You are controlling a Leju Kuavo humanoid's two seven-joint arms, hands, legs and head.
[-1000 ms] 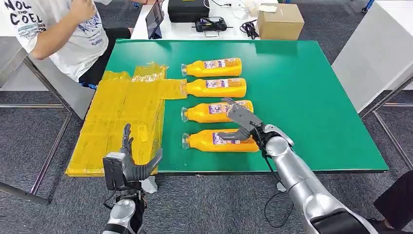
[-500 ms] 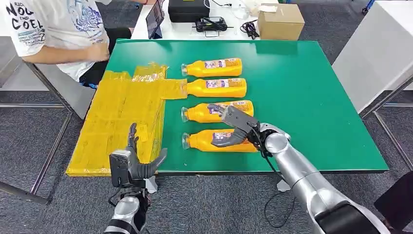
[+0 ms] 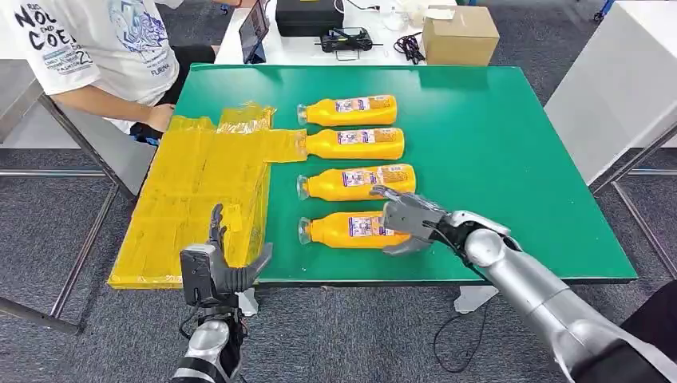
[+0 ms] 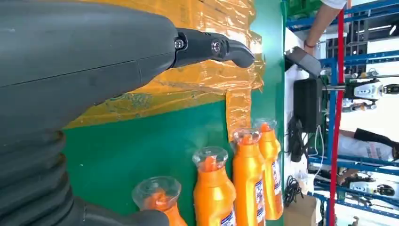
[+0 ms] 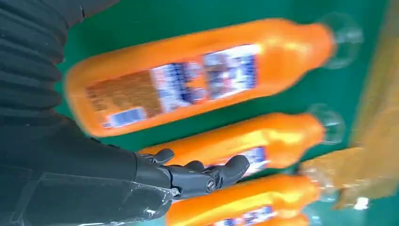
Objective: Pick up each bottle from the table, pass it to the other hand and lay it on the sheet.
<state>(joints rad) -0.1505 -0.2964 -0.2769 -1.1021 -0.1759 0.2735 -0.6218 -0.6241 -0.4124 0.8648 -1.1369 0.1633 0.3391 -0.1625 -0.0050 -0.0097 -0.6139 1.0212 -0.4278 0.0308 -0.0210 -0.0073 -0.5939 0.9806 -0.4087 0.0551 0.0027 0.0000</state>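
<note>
While reaching in low over the green table (image 3: 511, 152) from its near edge: right hand (image 3: 409, 221) at the base end of the nearest bottle (image 3: 351, 230), fingers spread and parted, thumb below toward the table edge, nothing gripped. Whether fingertips touch the bottle, cannot tell. Silver forearm angled up from the lower right, wrist bent toward the bottles. From the right wrist view, dark fingers (image 5: 202, 176) extended above the orange bottles, loosely curved, holding nothing.

Raised upright just off the near table edge, beside the yellow sheet (image 3: 199, 191): left hand (image 3: 215, 267), palm turned inward, fingers pointing up and apart, thumb out to the side, empty.

Lying on their sides in a row on the table, caps toward the sheet: four orange bottles, nearest one by the right hand, then the second bottle (image 3: 355, 182), third bottle (image 3: 355, 144), far bottle (image 3: 347, 111). Third bottle's cap touching the sheet's edge.

Seated at the far left corner: a person (image 3: 96, 48) in a white shirt.
</note>
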